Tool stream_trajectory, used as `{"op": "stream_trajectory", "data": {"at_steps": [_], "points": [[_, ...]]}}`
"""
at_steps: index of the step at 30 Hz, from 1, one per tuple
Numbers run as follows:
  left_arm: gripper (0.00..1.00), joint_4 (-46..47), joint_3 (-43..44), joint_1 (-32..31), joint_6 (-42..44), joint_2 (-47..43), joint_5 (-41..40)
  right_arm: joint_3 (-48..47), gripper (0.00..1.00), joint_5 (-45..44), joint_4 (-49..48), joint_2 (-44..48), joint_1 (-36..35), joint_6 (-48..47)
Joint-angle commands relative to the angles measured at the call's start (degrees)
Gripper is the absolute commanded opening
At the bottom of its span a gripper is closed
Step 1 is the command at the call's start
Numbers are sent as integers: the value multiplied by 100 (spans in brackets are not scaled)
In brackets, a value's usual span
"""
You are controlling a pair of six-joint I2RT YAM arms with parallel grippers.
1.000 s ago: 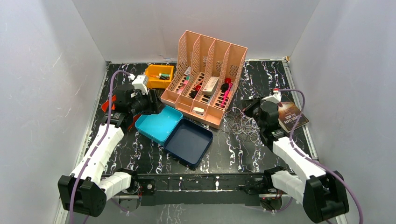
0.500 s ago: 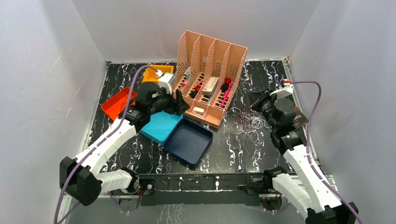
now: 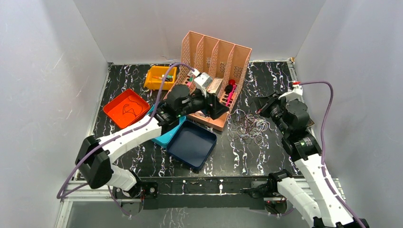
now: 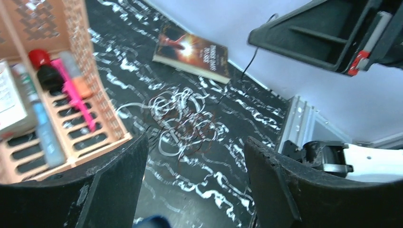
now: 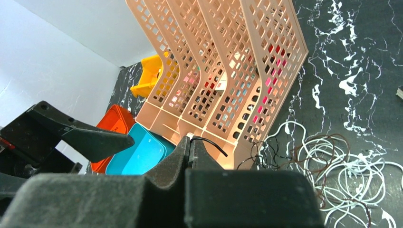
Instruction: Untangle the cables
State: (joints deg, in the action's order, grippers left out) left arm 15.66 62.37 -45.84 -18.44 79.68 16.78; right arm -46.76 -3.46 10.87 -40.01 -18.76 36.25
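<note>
The cables (image 3: 249, 127) lie as a loose tangle of thin white and dark loops on the black marbled table, right of the organizer; they also show in the left wrist view (image 4: 183, 121) and the right wrist view (image 5: 342, 171). My left gripper (image 3: 219, 111) hovers open in front of the organizer, left of the tangle, with nothing between its jaws (image 4: 195, 190). My right gripper (image 3: 262, 103) is raised just right of the tangle. It is shut (image 5: 190, 142) on a thin black cable whose end (image 5: 211, 146) pokes out at the tips. One dark cable (image 3: 127, 109) lies in the orange tray (image 3: 114, 114).
A peach file organizer (image 3: 209, 80) with pens and small items stands mid-table. A teal box (image 3: 166, 135) and a navy box (image 3: 192, 145) lie below my left arm. A yellow bin (image 3: 160, 77) sits at the back left, and a book (image 4: 192, 52) lies right of the cables.
My left arm swung right, from over the orange tray to the organizer's front, its jaws widening. The tray now shows with a dark cable in it. My right arm rose and stayed shut.
</note>
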Motion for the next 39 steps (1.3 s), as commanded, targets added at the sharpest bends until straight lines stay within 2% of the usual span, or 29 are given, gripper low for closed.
{"op": "stream_trajectory", "data": {"at_steps": [1, 15, 27, 39], "points": [[72, 1035, 458, -345, -117, 346, 243, -370, 0, 4, 256, 105, 11, 137], [73, 1620, 946, -1023, -248, 1401, 285, -509, 0, 204, 142, 90, 8, 699], [73, 1889, 1471, -1067, -305, 2304, 495, -827, 0, 304, 121, 124, 12, 927], [70, 2017, 1399, -1085, -553, 3210, 761, -1386, 0, 308, 4, 219, 6, 1157]]}}
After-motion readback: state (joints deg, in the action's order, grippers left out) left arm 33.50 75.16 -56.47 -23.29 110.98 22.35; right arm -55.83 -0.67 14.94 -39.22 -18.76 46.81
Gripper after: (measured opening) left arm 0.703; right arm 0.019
